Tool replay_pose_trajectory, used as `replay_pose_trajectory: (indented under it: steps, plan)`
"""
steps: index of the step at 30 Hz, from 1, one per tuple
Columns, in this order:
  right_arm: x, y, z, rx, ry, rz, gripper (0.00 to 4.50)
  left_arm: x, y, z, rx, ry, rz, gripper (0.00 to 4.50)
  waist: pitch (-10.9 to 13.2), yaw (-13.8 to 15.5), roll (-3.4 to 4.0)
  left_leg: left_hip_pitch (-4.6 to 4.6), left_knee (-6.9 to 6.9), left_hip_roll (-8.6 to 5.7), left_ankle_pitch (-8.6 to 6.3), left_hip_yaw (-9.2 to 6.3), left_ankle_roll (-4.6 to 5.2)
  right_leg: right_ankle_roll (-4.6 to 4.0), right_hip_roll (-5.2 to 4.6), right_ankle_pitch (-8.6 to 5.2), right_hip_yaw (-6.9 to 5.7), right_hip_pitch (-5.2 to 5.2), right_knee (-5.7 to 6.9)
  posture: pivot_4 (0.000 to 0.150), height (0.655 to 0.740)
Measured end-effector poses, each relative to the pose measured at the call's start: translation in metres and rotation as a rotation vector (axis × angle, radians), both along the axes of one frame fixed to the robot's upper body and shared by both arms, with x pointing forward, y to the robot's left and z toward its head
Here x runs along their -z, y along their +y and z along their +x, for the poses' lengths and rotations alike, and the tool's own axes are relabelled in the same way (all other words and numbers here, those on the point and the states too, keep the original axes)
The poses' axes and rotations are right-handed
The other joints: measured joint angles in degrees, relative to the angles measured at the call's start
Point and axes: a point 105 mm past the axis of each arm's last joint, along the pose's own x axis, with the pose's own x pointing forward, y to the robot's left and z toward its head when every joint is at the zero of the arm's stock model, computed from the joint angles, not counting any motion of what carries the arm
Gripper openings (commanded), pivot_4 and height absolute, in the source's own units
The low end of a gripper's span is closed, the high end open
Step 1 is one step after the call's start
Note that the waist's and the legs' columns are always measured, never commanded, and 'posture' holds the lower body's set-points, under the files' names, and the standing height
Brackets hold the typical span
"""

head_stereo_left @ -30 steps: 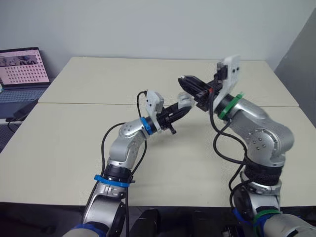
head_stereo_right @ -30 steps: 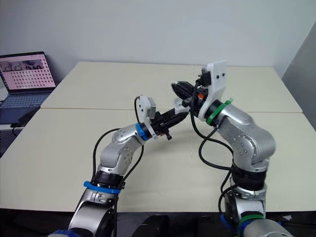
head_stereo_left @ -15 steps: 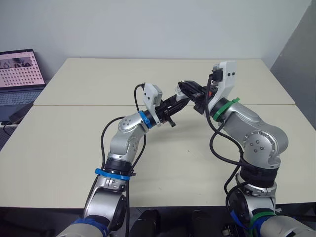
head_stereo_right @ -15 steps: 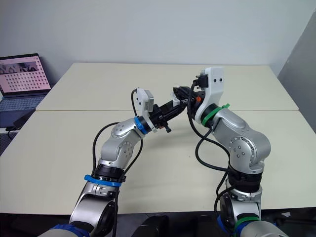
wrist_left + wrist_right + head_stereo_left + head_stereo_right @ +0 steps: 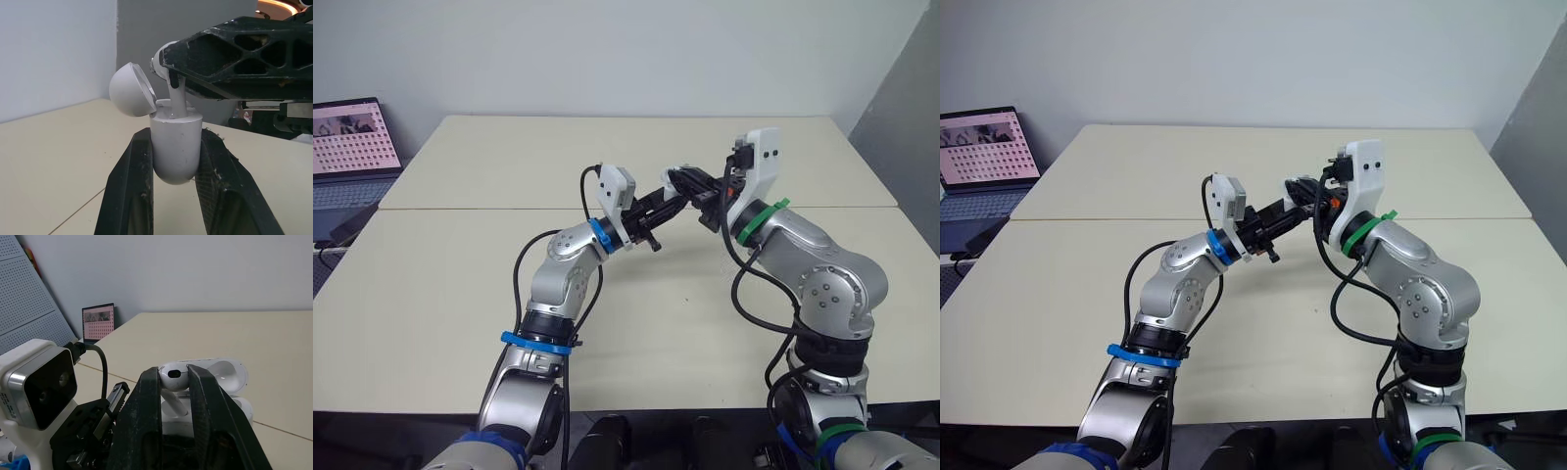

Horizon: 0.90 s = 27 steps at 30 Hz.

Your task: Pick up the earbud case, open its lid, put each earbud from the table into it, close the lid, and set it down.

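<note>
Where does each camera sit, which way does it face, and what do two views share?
Left and right eye views: on the head, facing forward and down over the table; the left arm and right arm show.
Left wrist view: on the left wrist, facing along the left gripper, shut on the open earbud case.
Right wrist view: on the right wrist, facing along the right gripper, shut on an earbud.
Shared: both wrist views show the earbud's stem at the case's opening.
</note>
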Motion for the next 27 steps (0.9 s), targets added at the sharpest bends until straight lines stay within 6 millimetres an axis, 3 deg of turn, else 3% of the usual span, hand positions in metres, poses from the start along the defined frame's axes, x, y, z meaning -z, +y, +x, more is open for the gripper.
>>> replay_pose_trajectory:
  steps: [14,19,27]
  plan:
    - [0.002,0.005,0.000,-0.011,0.003,-0.012,0.40,0.000,-0.001,-0.001,0.012,-0.004,0.001,0.75,0.00,-0.02,0.00,0.00,0.00,0.00,0.00,-0.01,0.00,0.00,0.00,0.00,0.00,0.00,0.00,0.150,0.7400]
    - [0.003,0.004,0.000,-0.007,-0.003,-0.018,2.11,0.000,0.001,-0.001,0.007,-0.002,0.007,0.75,0.00,-0.02,0.00,0.00,0.00,0.00,-0.01,-0.01,0.02,0.00,0.00,0.00,0.00,0.00,0.00,0.150,0.7400]
    - [0.008,-0.006,0.002,0.033,-0.016,-0.053,2.11,0.002,0.002,0.001,0.004,0.003,0.012,0.75,0.00,-0.01,0.00,0.00,0.00,0.00,-0.01,-0.02,0.02,0.00,0.00,0.00,-0.02,0.01,-0.01,0.150,0.7400]
